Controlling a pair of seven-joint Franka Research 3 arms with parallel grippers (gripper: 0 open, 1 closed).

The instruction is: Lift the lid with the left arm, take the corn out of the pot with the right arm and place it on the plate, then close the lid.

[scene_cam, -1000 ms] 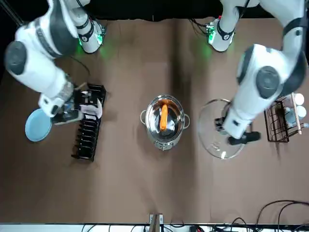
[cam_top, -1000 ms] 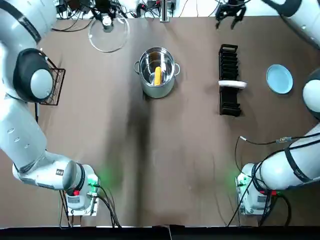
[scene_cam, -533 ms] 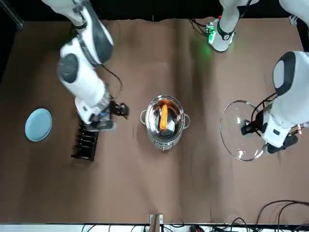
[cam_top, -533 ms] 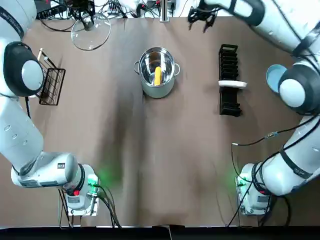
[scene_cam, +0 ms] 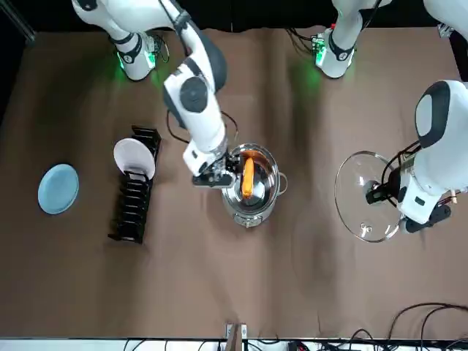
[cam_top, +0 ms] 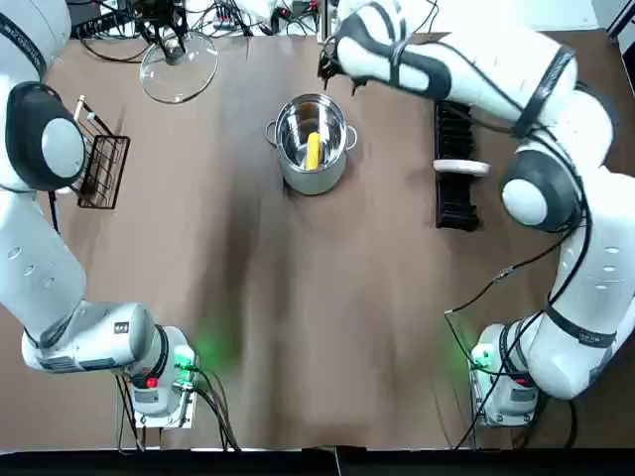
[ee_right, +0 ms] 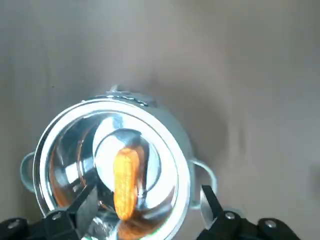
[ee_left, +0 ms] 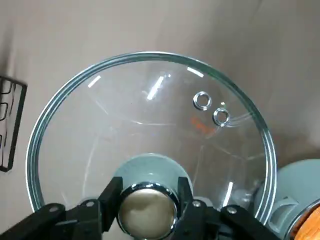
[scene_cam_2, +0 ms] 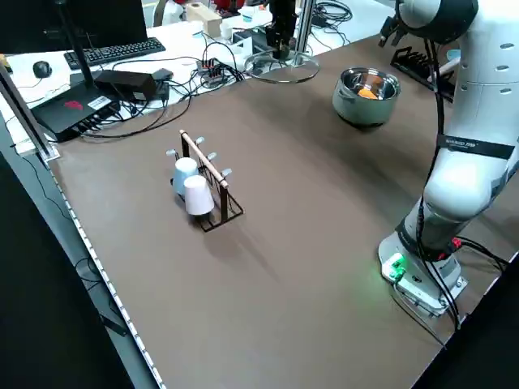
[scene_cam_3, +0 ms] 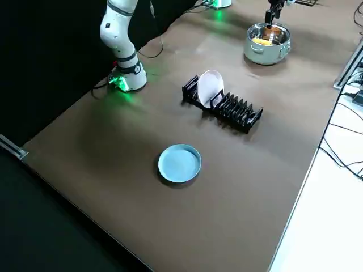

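Note:
The steel pot [cam_top: 313, 180] stands uncovered at the far middle of the table, with the yellow corn [cam_top: 314, 151] lying inside. My right gripper [cam_top: 330, 67] hovers just beyond the pot's far rim. In the right wrist view its fingers [ee_right: 82, 205] stand open above the pot [ee_right: 184, 165] and corn [ee_right: 125, 182], touching neither. My left gripper [cam_top: 169, 45] is shut on the knob of the glass lid [cam_top: 181, 67], held off at the far left. The lid [ee_left: 150, 115] fills the left wrist view. The blue plate [scene_cam: 58, 188] lies at the robot's right.
A black dish rack [cam_top: 454, 198] with one white plate [cam_top: 461, 167] stands between the pot and the blue plate [scene_cam_3: 179, 163]. A wire mug rack [cam_top: 99, 169] with mugs sits at the left edge. Cables run along the far edge.
My right arm has swung in from the far right edge to just behind the pot. The left arm carried the lid farther left, then held still.

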